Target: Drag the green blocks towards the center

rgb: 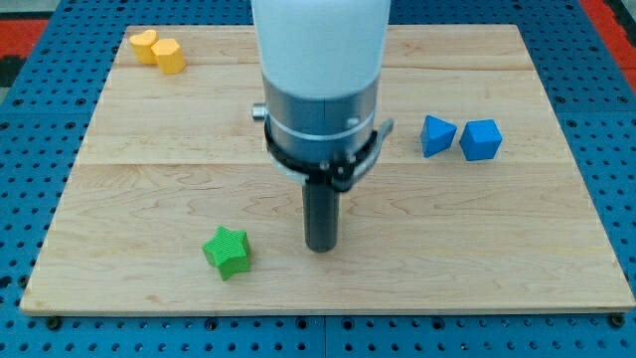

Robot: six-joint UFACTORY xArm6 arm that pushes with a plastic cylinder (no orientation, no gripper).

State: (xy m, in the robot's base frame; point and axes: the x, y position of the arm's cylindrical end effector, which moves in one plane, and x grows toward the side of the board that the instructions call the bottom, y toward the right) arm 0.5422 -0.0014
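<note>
A green star-shaped block (228,251) lies on the wooden board (497,249) near the view's bottom, left of centre. My tip (321,246) stands on the board just to the right of the green star, a short gap apart from it. The arm's white and grey body rises above the tip and hides the board's middle top. Only one green block shows.
Two yellow blocks, a heart-like one (145,46) and a rounded one (170,56), sit touching at the board's top left. A blue block (436,135) and a blue cube (482,139) sit side by side at the right. Blue pegboard (30,149) surrounds the board.
</note>
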